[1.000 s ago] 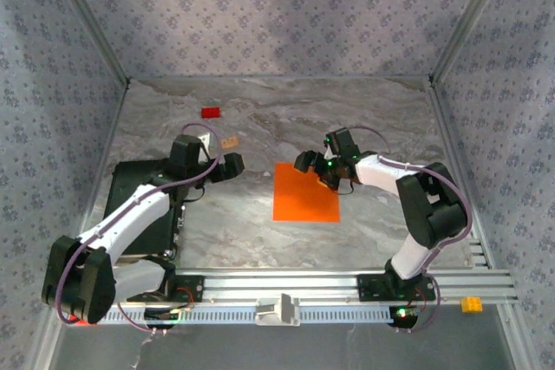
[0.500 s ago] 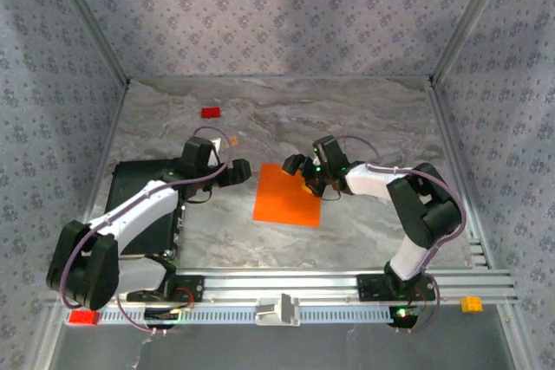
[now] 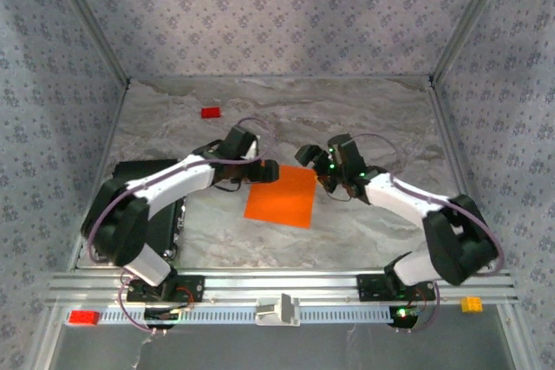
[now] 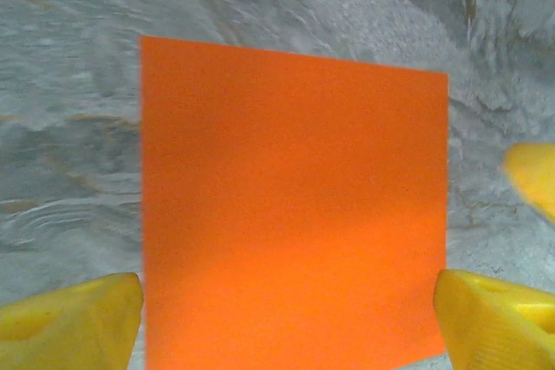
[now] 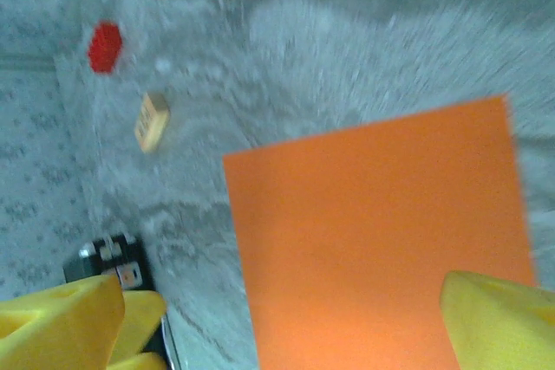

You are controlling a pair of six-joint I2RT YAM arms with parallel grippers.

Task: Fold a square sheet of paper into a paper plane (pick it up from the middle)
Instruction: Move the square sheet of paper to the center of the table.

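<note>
Since no crease shows anywhere, judging the task barely begun: pickup stage, no folding done. Working on a grey marbled tabletop (image 3: 373, 119), boxed in by patterned wall panels (image 3: 277, 15). Spotting a black flat pad (image 3: 130, 172) at the left side under the left arm, apparently no part of the job. Finding the thin bright orange square sheet of paper (image 3: 282, 197) flat on the table near the middle, between both arms and slightly skewed to the table edges; probably laid there so either arm can reach it. Seeing the left gripper (image 3: 264, 174) at the sheet's far-left corner, angled down over it. From its wrist camera, yellow fingers (image 4: 69, 318) spread wide, flanking the sheet's full width, pinching nothing. Looks like lining up over the paper rather than gripping; still well above it. Seeing the right gripper (image 3: 314, 168) just beside the far-right corner, jaws likewise spread apart and empty. Reading the pose as the left gripper moving in over the sheet while the right one rises away. Flagging a risk: thin paper flat on a hard top, hard to pinch without sliding. Noting a small red block (image 3: 210, 113) well apart at the back left, and a small tan block (image 5: 152, 121) near it, both mere clutter.
</note>
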